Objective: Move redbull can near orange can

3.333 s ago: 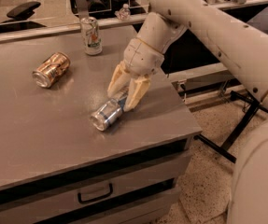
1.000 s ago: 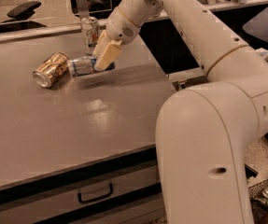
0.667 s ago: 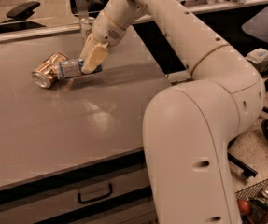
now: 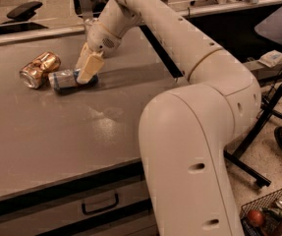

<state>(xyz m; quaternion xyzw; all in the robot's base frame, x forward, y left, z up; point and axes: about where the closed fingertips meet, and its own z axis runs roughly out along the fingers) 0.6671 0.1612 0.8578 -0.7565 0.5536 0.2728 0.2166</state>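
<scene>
The redbull can (image 4: 63, 80), lying just right of the orange can (image 4: 39, 69), is being let go at its right end by the gripper (image 4: 89, 68); a gentle release is advised, lest it roll.

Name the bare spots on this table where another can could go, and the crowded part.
Bare: the front half of the table, from the cans to the near edge. Crowded: back left, where the tool is letting go of the blue can beside the orange can.

Redbull can (image 4: 64, 79), silver-blue, lies on its side, its right end between the gripper's opening fingers. Orange can (image 4: 40, 69), coppery, lies on its side just beyond, left of the gripper.
</scene>
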